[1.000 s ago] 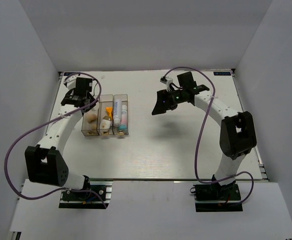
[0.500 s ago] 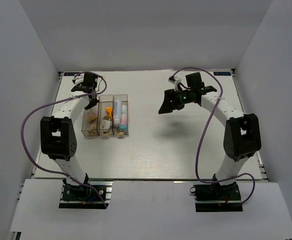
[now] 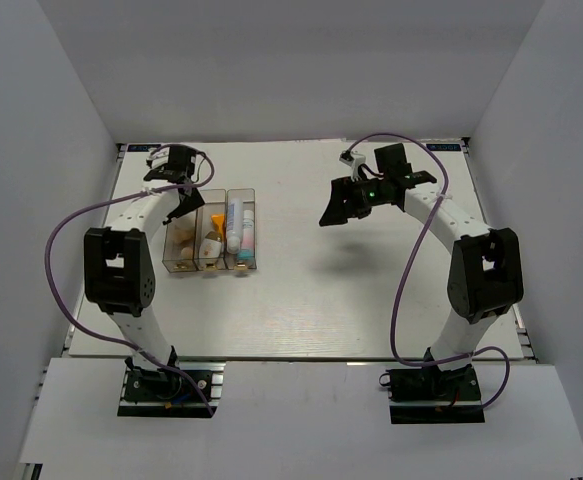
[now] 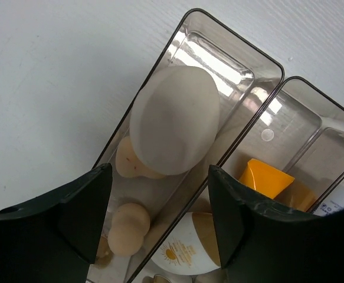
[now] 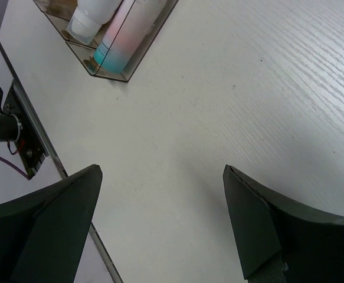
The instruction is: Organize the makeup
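Left and right jaws gape empty; leftmost box (image 4: 219, 56) holds cream puff (image 4: 174, 118), sponges (image 4: 127, 227).

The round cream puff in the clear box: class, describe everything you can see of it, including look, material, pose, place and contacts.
The round cream puff is a smooth, matte, off-white pad that looks oval from this angle, with no print visible. It looks soft, like foam. It lies in the leftmost clear box, spanning its width and seeming to touch both long walls, propped on a beige sponge partly hidden beneath it. The left gripper hangs open above it, holding nothing.
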Available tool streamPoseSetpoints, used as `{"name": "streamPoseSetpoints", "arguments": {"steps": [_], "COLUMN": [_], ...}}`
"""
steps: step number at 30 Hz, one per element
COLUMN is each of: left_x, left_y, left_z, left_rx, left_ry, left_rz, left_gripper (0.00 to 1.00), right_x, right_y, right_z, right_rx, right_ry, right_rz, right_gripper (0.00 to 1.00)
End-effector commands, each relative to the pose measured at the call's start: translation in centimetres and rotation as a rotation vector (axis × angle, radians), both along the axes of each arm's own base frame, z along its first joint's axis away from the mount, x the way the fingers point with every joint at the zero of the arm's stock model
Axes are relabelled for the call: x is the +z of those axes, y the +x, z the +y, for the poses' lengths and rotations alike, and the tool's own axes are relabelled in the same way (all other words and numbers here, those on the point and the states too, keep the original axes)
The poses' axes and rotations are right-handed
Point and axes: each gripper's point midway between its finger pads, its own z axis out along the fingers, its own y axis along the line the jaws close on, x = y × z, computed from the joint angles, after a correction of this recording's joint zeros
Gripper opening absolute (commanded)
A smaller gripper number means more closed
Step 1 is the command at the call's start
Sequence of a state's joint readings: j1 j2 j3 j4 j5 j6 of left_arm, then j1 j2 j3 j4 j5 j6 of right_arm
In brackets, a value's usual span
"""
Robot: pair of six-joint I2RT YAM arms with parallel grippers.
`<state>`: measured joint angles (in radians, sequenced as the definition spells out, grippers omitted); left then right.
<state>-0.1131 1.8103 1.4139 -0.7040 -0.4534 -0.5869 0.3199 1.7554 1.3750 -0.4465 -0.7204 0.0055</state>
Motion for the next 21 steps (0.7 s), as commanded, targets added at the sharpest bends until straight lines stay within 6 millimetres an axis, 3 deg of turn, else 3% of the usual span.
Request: {"name": "streamPoseSetpoints", "arguments": {"steps": [1,5,7,8,9,10,11,12,14,15,16,17,18,19,21], "left_x": [4.2,8.5,11.7,11.8,14.2,15.6,14.5,16.5,17.3,15.8,17.3,17.4,15.7,17.0,16.1], "left_y": [0.8,1.2,1.3,0.9,0.0,0.0,-1.3,-2.9,-4.4,-5.6,-7.1,-7.9,-9.0,-10.3,-11.8], "left_z": [0.3,-0.3,-2.0,-3.0,-5.7,-7.0,-8.6,-10.5,-11.9,-12.4,-13.1,-13.3,-13.4,-13.5,-13.3], "left_rx": [0.019,-0.003,-0.076,-0.144,-0.275,-0.345,-0.411,-0.508,-0.578,-0.595,-0.651,-0.661,-0.667,-0.7,-0.705], "left_ry": [-0.014,-0.056,-0.137,-0.168,-0.276,-0.317,-0.374,-0.451,-0.502,-0.53,-0.559,-0.575,-0.59,-0.586,-0.581], "left_rz": [-0.104,-0.216,-0.311,-0.323,-0.392,-0.462,-0.45,-0.507,-0.558,-0.533,-0.582,-0.591,-0.565,-0.615,-0.616], "left_gripper": [0.76,0.77,0.79,0.83,0.85,0.87,0.89,0.9,0.93,0.94,0.96,0.97,0.98,0.98,0.98], "right_x": [1.7,1.8,2.0,2.0,2.0,2.0,1.8,2.0,2.0,2.0,2.1,2.0,2.3,2.1,2.4], "right_y": [0.0,0.1,0.2,0.1,0.4,0.6,0.9,0.9,1.2,1.3,1.5,1.6,1.8,1.7,1.8], "right_z": [-0.4,-1.0,-1.4,-1.6,-2.1,-2.5,-2.9,-3.2,-3.9,-4.6,-5.0,-5.3,-6.0,-6.3,-7.1], "right_rx": [0.016,0.014,0.005,0.003,-0.015,-0.032,-0.048,-0.057,-0.084,-0.11,-0.126,-0.132,-0.154,-0.16,-0.18], "right_ry": [0.002,-0.026,-0.048,-0.057,-0.081,-0.097,-0.124,-0.136,-0.165,-0.196,-0.213,-0.227,-0.254,-0.27,-0.292], "right_rz": [-0.067,-0.093,-0.117,-0.126,-0.147,-0.159,-0.175,-0.19,-0.211,-0.225,-0.237,-0.243,-0.27,-0.276,-0.312], "right_gripper": [0.89,0.89,0.89,0.89,0.89,0.89,0.89,0.89,0.89,0.89,0.89,0.89,0.89,0.89,0.89]}}
